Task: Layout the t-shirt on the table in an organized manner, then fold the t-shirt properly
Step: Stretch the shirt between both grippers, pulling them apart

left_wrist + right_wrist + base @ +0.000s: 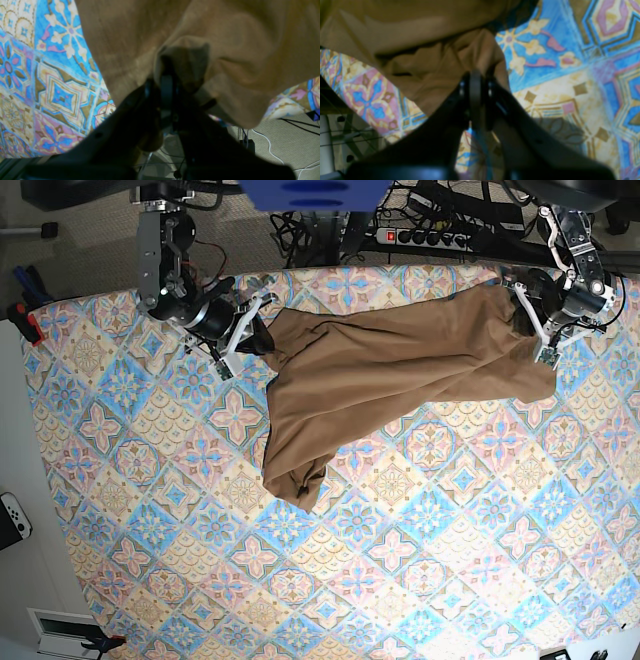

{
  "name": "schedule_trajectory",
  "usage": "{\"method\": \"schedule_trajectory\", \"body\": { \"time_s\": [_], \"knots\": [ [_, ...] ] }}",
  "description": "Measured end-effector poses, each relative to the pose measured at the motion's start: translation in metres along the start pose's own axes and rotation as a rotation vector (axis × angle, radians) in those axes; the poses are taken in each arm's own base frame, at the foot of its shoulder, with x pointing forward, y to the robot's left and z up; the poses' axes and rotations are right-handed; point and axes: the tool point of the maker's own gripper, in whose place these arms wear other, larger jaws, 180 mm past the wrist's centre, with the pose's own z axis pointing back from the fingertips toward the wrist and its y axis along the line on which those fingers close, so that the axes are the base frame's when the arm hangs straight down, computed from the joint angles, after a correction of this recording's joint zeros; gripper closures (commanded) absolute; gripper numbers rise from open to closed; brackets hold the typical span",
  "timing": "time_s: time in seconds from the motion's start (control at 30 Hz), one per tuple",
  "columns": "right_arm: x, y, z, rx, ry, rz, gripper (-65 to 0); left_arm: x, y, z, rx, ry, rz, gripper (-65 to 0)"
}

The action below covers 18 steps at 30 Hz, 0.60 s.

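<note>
Table [420,580]: large surface under a pastel tile-pattern cover, blue, pink and cream medallions; it fills nearly the whole base view. Bare floor with cables shows past its far edge.

T-shirt [400,360]: plain tan-brown fabric, stretched in a band across the far part of the table between the two arms. One end sits at the far corner on the base view's right, the other near the far edge left of centre. A loose lobe of cloth hangs off the band toward the near side and ends in a crumpled fold on the cover. Surface is wrinkled, not flat. Sleeves and neck cannot be told apart.

Left pincer [532,320]: at the shirt's end on the base view's right. In the left wrist view the left pincer [168,75] is pressed together on a bunched fold of cloth, fabric wrapped around the tips. The shirt edge here is held up above the table, floor visible beyond.

Right pincer [258,338]: at the shirt's other end. In the right wrist view the right pincer [476,80] is pressed together, tips at the edge of a gathered corner of fabric, which lies just above the patterned cover.
</note>
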Motion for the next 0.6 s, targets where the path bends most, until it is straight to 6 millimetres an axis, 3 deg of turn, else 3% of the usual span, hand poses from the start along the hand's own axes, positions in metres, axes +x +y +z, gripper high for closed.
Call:
{"method": "schedule_trajectory", "body": {
  "time_s": [0.17, 0.37, 0.53, 0.6],
  "knots": [
    [0.004, -0.031, 0.018, -0.091, -0.027, -0.036, 0.0, 0.005, 0.000, -0.001, 0.001, -0.011, 0.007, 0.0],
    [0.047, -0.065, 0.064, -0.239, -0.162, 0.002, 0.0, 0.017, -0.010, -0.004, -0.022, -0.040, 0.035, 0.0],
    [0.031, -0.095, 0.091, -0.348, -0.110, -0.044, 0.0, 0.033, -0.020, -0.007, -0.058, -0.045, 0.006, 0.0],
    [0.030, -0.106, 0.101, -0.387, -0.122, -0.060, 0.0, 0.029, -0.021, -0.007, -0.057, -0.036, 0.005, 0.0]
  ]
}}
